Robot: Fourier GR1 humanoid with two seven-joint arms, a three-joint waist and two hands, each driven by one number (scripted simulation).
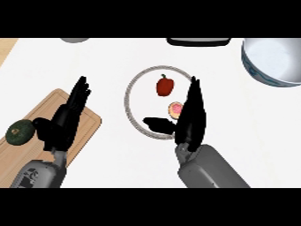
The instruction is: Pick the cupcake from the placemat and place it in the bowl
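On the white counter [114, 163], a small pink-frosted cupcake [174, 108] sits on a round white placemat with a grey rim [130, 88], beside what looks like a red pepper [164, 85]. Just right of the cupcake, the right robot hand [193, 115] hovers, fingers straight. Far right stands a large blue-and-white bowl [278, 62]. Over a wooden cutting board [22, 152], the left robot hand [66, 117] rests open.

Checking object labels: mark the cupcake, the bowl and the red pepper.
cupcake [174, 108], head view, on its pink top beside the right hand.
bowl [289, 81], head view, on its blue-patterned outer wall.
red pepper [164, 86], head view, on the middle of its body.
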